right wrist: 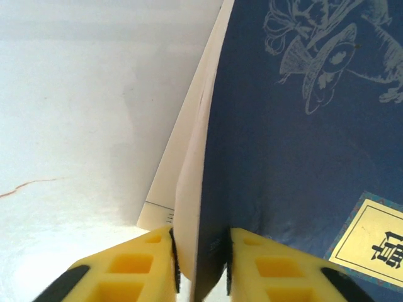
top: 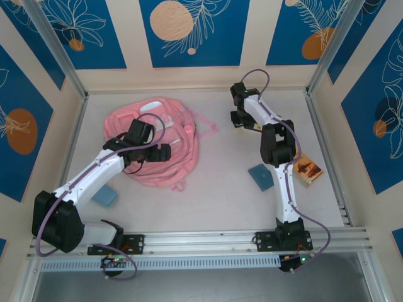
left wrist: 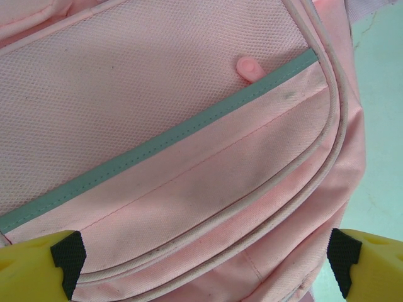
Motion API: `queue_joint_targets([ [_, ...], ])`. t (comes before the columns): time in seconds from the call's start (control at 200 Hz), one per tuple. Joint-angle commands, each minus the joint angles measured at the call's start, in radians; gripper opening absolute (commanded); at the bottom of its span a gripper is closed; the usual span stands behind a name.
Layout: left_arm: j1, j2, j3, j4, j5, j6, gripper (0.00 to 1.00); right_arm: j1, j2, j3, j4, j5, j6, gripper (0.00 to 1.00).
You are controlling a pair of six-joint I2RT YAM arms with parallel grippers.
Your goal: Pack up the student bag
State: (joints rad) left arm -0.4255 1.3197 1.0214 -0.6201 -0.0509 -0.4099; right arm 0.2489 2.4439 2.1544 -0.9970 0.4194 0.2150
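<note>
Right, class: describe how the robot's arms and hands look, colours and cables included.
The left arm and right arm have white links, black joints and looping purple cables. The left hand and right hand have blocky yellow fingers with black pads.

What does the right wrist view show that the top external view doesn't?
Right wrist view: the dark blue booklet close up, with its white line drawing and gold label, pinched at its edge between the yellow fingers. Top external view: the student bag with the left gripper over it, and a teal case. Shared: the right gripper and the pale table.
</note>
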Motion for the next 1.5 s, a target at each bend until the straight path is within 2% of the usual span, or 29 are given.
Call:
queue_joint_targets([
  [0.0,0.011,-0.002,0.008,-0.007,0.029,0.009,1.0,0.009,-0.032,-0.045,0.004,-0.055,-0.023,0.18],
  [0.195,0.011,-0.002,0.006,-0.004,0.042,0.002,1.0,0.023,-0.093,-0.142,0.059,-0.063,-0.052,0.11],
  [0.37,0.01,-0.002,0.009,-0.006,0.051,0.001,1.0,0.04,-0.152,-0.222,0.08,-0.095,-0.079,0.11],
  [0.495,0.01,-0.005,0.005,-0.006,0.052,-0.005,1.0,0.075,-0.265,-0.374,0.13,-0.185,-0.112,0.11],
  [0.68,0.01,-0.008,0.009,-0.014,0.055,-0.014,1.0,0.126,-0.476,-0.625,0.146,-0.397,-0.121,0.14],
  [0.725,0.01,-0.008,0.012,-0.016,0.061,-0.015,1.0,0.14,-0.529,-0.672,0.146,-0.418,-0.125,0.18],
  [0.855,0.011,-0.009,0.011,-0.008,0.07,-0.025,1.0,0.154,-0.653,-0.761,0.178,-0.421,-0.08,0.53],
  [0.925,0.01,-0.007,0.011,0.0,0.074,-0.03,1.0,0.153,-0.686,-0.77,0.2,-0.419,-0.036,0.64],
  [1.0,0.01,0.0,0.02,-0.004,0.081,-0.029,1.0,0.156,-0.68,-0.751,0.217,-0.387,0.033,0.65],
  [1.095,0.01,0.003,0.027,-0.007,0.082,-0.023,1.0,0.164,-0.636,-0.712,0.229,-0.281,0.175,0.65],
  [1.25,0.01,-0.002,0.042,-0.017,0.094,-0.024,1.0,0.179,-0.497,-0.583,0.176,-0.154,0.35,0.65],
  [1.49,0.01,0.009,0.048,-0.028,0.13,-0.011,1.0,0.168,-0.307,-0.371,0.071,-0.036,0.556,0.64],
])
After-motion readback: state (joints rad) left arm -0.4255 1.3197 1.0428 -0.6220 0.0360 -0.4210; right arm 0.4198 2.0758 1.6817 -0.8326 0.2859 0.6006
